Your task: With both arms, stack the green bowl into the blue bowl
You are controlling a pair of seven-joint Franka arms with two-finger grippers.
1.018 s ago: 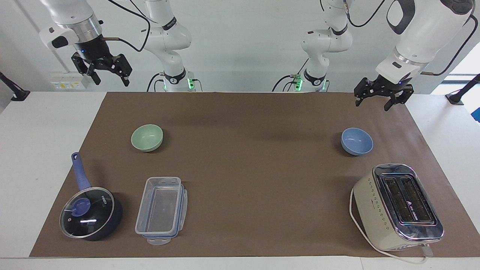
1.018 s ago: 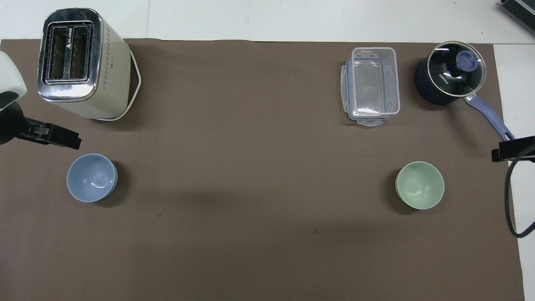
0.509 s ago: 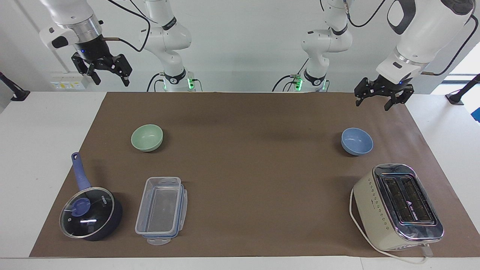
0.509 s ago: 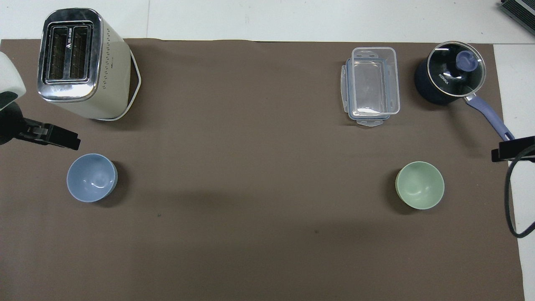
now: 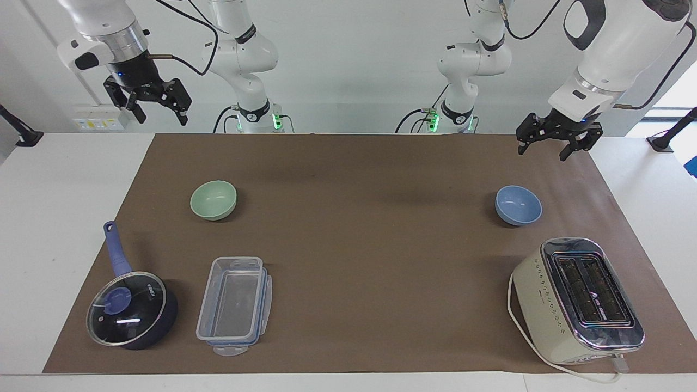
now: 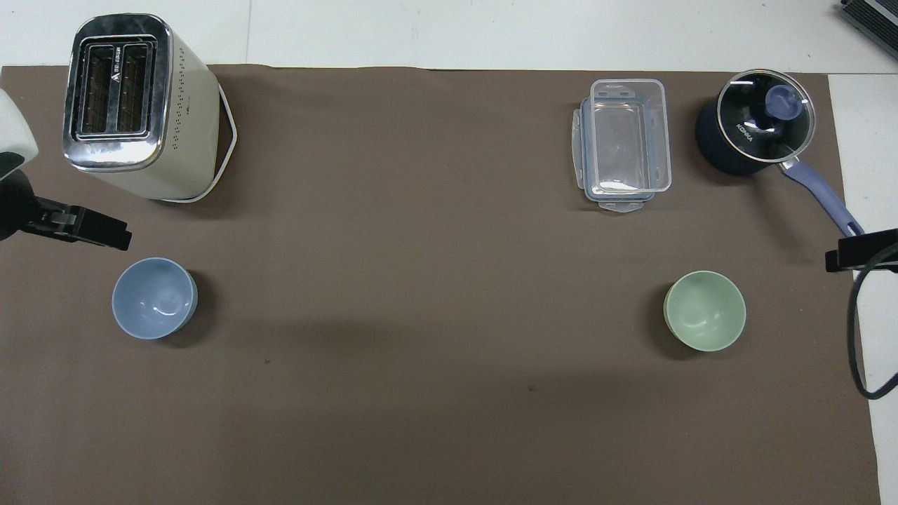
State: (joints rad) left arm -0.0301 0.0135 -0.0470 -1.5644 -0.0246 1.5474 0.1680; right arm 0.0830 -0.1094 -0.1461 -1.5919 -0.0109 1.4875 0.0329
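On the table: brown paper mat (image 5: pixel 354 256), white tabletop (image 5: pixel 54 218) at its edges.
Bowls: small pale mint-green bowl (image 5: pixel 213 200), small periwinkle-blue bowl (image 5: pixel 518 205), well apart.
Left gripper (image 5: pixel 551 147): raised, fingers spread, empty.
Right gripper (image 5: pixel 158 114): raised, fingers spread, empty.

A robotics lab with a bare white wall. Two white arms (image 5: pixel 245 60) are bolted at one edge of a white table (image 5: pixel 60 218) covered by a brown mat (image 5: pixel 354 261), with cables trailing and kitchen props at the corners: toaster (image 5: pixel 577 299), saucepan (image 5: pixel 130 310).
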